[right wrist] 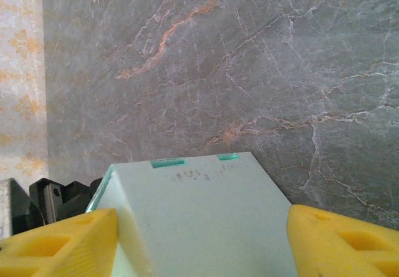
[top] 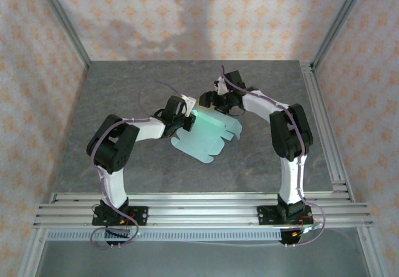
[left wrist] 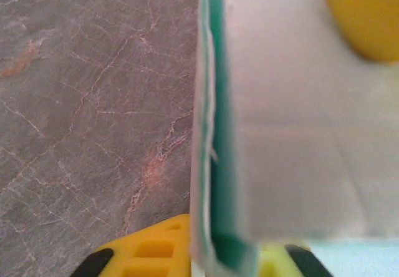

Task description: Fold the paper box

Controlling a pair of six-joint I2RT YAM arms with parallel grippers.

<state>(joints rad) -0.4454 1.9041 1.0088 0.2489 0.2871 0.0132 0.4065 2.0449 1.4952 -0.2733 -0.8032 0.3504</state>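
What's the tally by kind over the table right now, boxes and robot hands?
Paper box: 1
Robot hands: 2 (left hand, right hand)
Total: 3

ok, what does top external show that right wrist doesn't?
Top external: the left arm and right arm meeting over the paper box, with its flaps and rounded tabs spread toward the bases. Right wrist: two small slots near a raised panel's far edge, and yellow fingers flanking that panel. Both: the paper box on the grey marbled table.
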